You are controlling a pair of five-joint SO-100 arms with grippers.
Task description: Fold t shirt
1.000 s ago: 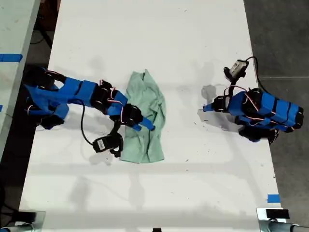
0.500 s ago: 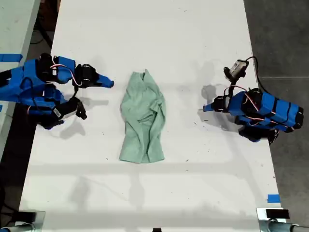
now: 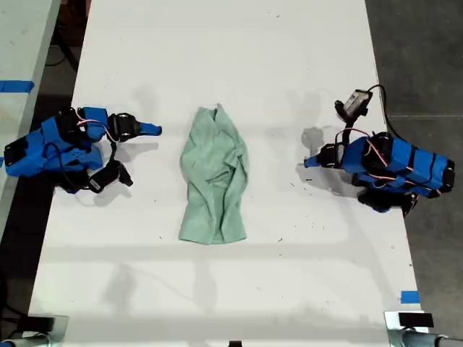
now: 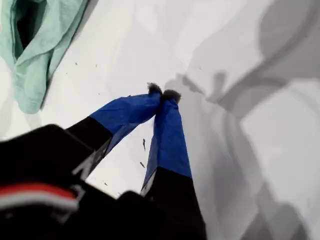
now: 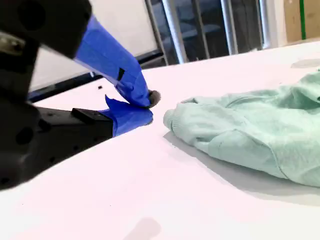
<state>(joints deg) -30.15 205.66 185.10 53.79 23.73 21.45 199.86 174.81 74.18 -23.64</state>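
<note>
The pale mint-green t shirt [image 3: 213,177] lies crumpled in a long bundle in the middle of the white table [image 3: 231,43], with no gripper on it. My second gripper [image 3: 153,130] sits at the exterior view's left, shut and empty, pointing at the shirt's upper end a short gap away. The second wrist view shows this gripper [image 5: 147,106] low over the table beside the t shirt [image 5: 250,130]. At the exterior view's right my first gripper [image 3: 309,161] points toward the shirt from farther off. Its blue fingers [image 4: 170,130] are pressed together on nothing, and a corner of the t shirt [image 4: 35,45] shows.
Both arms stand folded near the table's long edges. Blue tape marks [image 3: 409,296] sit at the exterior view's lower right, and another blue tape strip [image 3: 14,85] lies on a neighbouring surface at its left. Dark floor borders the table on the exterior view's right.
My second gripper let go of the shirt's middle and drew back to the exterior view's left, folding down beside the table edge. The shirt stayed put. The first arm has not moved.
</note>
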